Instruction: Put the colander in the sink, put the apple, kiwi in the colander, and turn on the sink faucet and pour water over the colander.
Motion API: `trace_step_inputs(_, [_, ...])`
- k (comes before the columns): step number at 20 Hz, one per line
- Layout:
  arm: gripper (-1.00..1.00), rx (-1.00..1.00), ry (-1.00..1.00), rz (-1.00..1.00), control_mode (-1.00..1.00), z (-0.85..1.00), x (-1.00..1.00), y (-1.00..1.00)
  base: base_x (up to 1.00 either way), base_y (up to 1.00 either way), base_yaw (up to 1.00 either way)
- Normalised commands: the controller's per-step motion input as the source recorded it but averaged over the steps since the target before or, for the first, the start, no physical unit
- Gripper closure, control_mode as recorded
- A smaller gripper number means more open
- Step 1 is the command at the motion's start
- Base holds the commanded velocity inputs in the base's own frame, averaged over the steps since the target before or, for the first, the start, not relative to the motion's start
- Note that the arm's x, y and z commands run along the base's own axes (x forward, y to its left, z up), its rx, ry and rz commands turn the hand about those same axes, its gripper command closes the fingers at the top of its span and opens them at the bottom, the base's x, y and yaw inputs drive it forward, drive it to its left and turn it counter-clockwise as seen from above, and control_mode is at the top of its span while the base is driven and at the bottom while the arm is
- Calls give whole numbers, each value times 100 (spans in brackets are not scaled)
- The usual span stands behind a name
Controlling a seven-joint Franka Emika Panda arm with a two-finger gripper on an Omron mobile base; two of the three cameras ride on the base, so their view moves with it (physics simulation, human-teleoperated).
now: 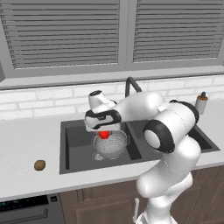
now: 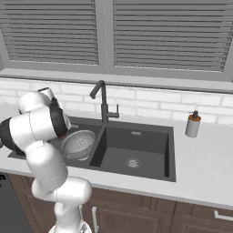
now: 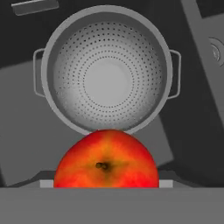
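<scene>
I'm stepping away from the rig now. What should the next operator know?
Tool: shut on the apple, held above the colander.
Colander: sits in the left basin of the sink, nothing in it.
Kiwi: on the counter left of the sink.
Sink faucet: no water visible.
Done: colander placed, apple picked up.
Left: drop apple in, fetch kiwi, turn on the water.

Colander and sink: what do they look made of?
Colander: looks like metal, matte silver-grey; rings of small punched holes, a solid rolled rim and thin wire-like side handles suggest sheet steel, though a rendered surface leaves it open.
Sink: dark grey, matte, no glare; could be composite or coated metal. Its round drain is lighter and looks metallic.
</scene>
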Motion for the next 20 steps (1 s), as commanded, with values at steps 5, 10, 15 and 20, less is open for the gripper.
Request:
trace_step_inputs(5, [100, -5, -8, -17, -100, -68, 15, -43, 0, 0, 0])
trace_step_inputs(10, [100, 0, -14, -5, -100, -68, 26, -51, 0, 0, 0])
trace_step_inputs(15, [100, 0, -13, -1, -100, -55, 30, -41, 0, 0, 0])
trace_step_inputs(20, [100, 0, -13, -3, -100, -49, 20, -14, 0, 0, 0])
